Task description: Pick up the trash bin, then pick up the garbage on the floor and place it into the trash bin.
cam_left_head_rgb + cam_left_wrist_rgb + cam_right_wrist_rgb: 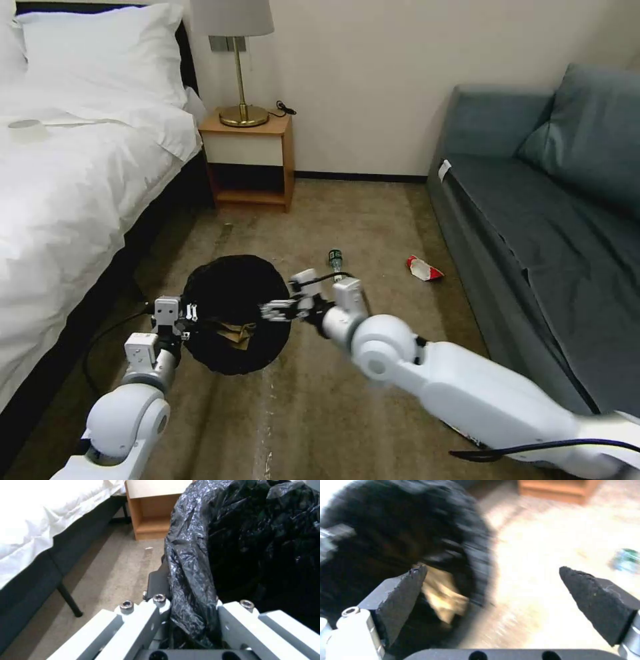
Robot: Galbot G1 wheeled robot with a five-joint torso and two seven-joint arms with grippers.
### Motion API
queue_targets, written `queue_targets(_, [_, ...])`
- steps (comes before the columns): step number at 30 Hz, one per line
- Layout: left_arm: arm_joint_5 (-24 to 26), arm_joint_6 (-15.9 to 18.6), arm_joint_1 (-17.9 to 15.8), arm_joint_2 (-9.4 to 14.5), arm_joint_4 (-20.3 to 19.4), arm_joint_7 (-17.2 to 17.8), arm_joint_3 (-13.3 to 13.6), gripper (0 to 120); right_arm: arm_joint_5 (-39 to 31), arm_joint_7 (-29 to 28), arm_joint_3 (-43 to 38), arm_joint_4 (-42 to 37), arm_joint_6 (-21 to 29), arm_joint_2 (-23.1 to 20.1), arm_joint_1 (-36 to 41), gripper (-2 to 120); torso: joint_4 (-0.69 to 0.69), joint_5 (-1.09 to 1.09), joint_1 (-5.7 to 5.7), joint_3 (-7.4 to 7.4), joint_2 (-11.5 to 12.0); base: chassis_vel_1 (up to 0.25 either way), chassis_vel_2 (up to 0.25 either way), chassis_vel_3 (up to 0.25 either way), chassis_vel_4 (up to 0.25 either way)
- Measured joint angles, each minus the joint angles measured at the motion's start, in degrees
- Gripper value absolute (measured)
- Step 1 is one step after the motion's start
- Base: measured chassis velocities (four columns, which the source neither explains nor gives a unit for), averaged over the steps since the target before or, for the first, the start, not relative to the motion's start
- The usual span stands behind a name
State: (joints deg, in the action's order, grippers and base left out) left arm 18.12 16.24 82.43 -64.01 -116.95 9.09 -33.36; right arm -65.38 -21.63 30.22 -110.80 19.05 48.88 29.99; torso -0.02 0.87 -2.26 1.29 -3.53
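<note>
My left gripper is shut on the near-left rim of the trash bin, lined with a crinkly black bag. In the left wrist view the left gripper pinches the bag-covered rim. A crumpled brown paper bag lies inside the bin. The right gripper hangs open over the bin's right rim, holding nothing; the right wrist view shows the right gripper with the paper beneath one finger. A small green-labelled bottle and a red-and-white wrapper lie on the carpet beyond.
A white bed runs along the left. A wooden nightstand with a brass lamp stands at the back wall. A grey-blue sofa lines the right side. Carpet lies between them.
</note>
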Motion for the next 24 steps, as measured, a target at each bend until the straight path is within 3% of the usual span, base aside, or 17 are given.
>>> queue_targets(4, [-0.21, -0.26, 0.19, 0.21, 0.35, -0.2, -0.73, 4, 0.93, 0.45, -1.68, 1.0, 0.72, -4.35, 2.49, 100, -0.01, -0.02, 0.0, 0.0, 0.0, 0.0, 0.0, 0.0, 0.0])
queue_targets(8, [-1.26, -1.15, 0.39, -0.49, 1.42, -1.14, -1.14, 4, 4.79, 3.55, -5.02, 7.34, 0.48, -7.82, 6.98, 100, -0.02, -0.01, 0.0, 0.0, 0.0, 0.0, 0.0, 0.0, 0.0])
queue_targets(17, [-3.0, -2.26, 1.89, -0.9, 2.27, -1.75, -3.19, 4, 7.82, 8.92, -6.36, 22.7, -1.24, -5.77, 10.86, 100, 0.0, -0.01, 0.0, 0.0, 0.0, 0.0, 0.0, 0.0, 0.0])
queue_targets(24, [-3.35, -2.92, 5.77, -1.21, -0.68, -1.97, -6.49, 4, 10.91, 11.55, -6.88, 32.02, -2.62, -3.34, 12.65, 100, 0.01, -0.02, 0.0, 0.0, 0.0, 0.0, 0.0, 0.0, 0.0])
